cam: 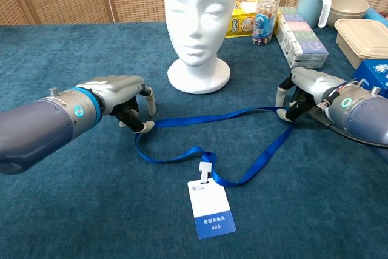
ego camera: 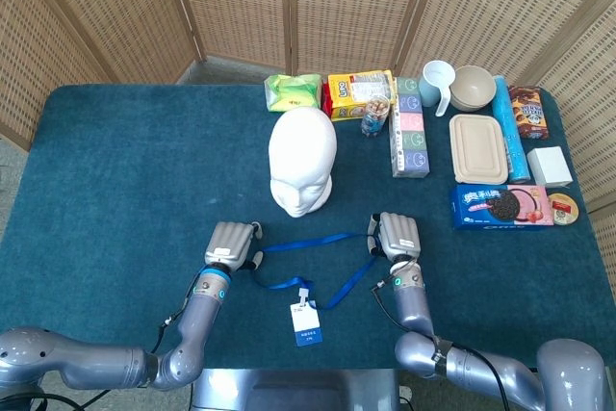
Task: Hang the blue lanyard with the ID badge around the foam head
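Blue cloth surface (ego camera: 115, 170) in front of me, wicker screens (ego camera: 241, 7) behind it. White foam head (cam: 199, 22) stands upright mid-surface, face twd me, bare neck. Behind & to my right of it, a clutter of stuff: snack bags, a long pastel box (ego camera: 409, 127), a lidded tray (ego camera: 479, 148), cup (cam: 314, 3) & bowl (cam: 348, 5), a cookie pack (ego camera: 502, 205). My left hand (cam: 124, 98) sits low on the cloth just left-front of the head, fingers curled down w/ the tips at the left bend of the blue lanyard (cam: 212, 116); looks like they're still closing on the strap there, tho the contact is partly hidden. My right hand (cam: 301, 92) is down at the strap's right bend, fingers curled & clamped on it. Lanyard lies flat on the surface in front of the head's base, not touching it, stretched btwn both hands, then looping back twd me to a clip. ID badge (cam: 210, 208) lies face up at the near end, nearest me, apart from both hands.
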Controlling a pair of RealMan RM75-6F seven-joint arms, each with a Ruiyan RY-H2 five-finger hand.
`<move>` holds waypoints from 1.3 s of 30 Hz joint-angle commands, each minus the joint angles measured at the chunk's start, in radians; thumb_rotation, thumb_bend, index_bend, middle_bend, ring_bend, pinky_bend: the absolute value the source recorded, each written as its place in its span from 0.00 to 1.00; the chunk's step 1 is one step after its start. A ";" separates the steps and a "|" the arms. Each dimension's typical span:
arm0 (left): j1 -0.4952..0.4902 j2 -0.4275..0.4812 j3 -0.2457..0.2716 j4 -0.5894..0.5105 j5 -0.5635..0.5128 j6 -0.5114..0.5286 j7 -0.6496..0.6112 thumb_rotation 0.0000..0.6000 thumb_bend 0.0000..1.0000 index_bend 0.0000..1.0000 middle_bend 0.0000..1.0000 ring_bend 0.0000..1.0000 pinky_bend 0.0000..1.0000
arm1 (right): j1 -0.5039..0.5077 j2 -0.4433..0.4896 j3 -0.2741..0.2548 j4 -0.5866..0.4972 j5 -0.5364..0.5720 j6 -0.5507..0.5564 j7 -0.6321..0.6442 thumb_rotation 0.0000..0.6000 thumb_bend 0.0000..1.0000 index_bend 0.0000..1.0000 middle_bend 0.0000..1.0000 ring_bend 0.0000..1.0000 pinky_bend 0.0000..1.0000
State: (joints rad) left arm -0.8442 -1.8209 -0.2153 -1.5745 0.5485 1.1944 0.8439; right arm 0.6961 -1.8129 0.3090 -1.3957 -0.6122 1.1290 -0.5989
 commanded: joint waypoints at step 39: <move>-0.004 -0.011 0.010 -0.022 0.021 0.010 0.009 0.90 0.36 0.39 0.85 1.00 1.00 | -0.007 0.019 0.000 -0.010 0.007 -0.020 0.032 1.00 0.55 0.59 1.00 1.00 1.00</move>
State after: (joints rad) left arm -0.8481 -1.8319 -0.2053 -1.5961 0.5692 1.2045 0.8529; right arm 0.6890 -1.7939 0.3089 -1.4057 -0.6055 1.1092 -0.5671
